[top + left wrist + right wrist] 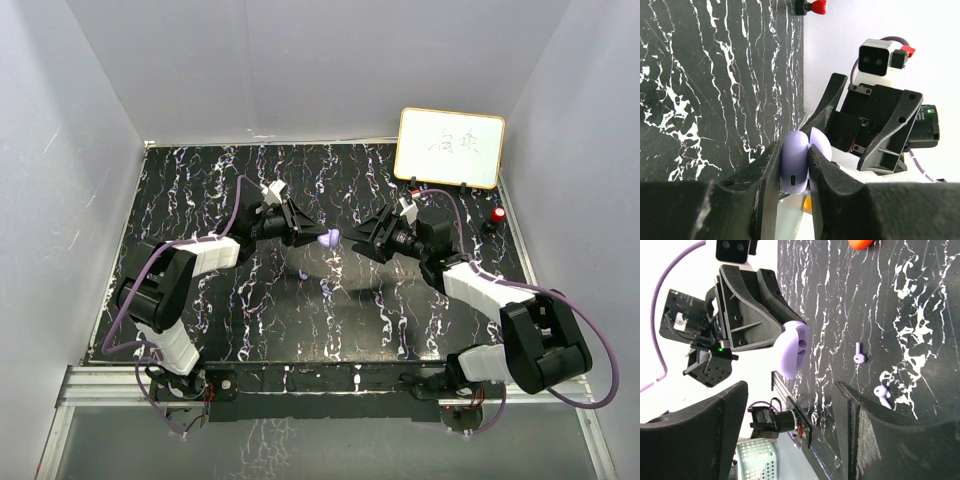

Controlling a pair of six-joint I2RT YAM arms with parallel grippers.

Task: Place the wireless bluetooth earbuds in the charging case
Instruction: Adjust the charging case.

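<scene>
My left gripper [316,238] is shut on a lilac round charging case [328,238] and holds it above the middle of the table. In the left wrist view the case [794,162] sits edge-on between the fingers, its lid [821,144] open. In the right wrist view the case [792,351] shows its open cavities. Two small lilac earbuds lie on the table below the case, one [859,357] further from me than the other [882,393]; they also show in the top view [303,274] [325,287]. My right gripper [366,237] [790,390] is open and empty, facing the case.
A white board [450,147] stands at the back right. A small red-topped object [497,216] sits near the table's right edge and also shows in the left wrist view [811,6]. White walls close in the table on three sides.
</scene>
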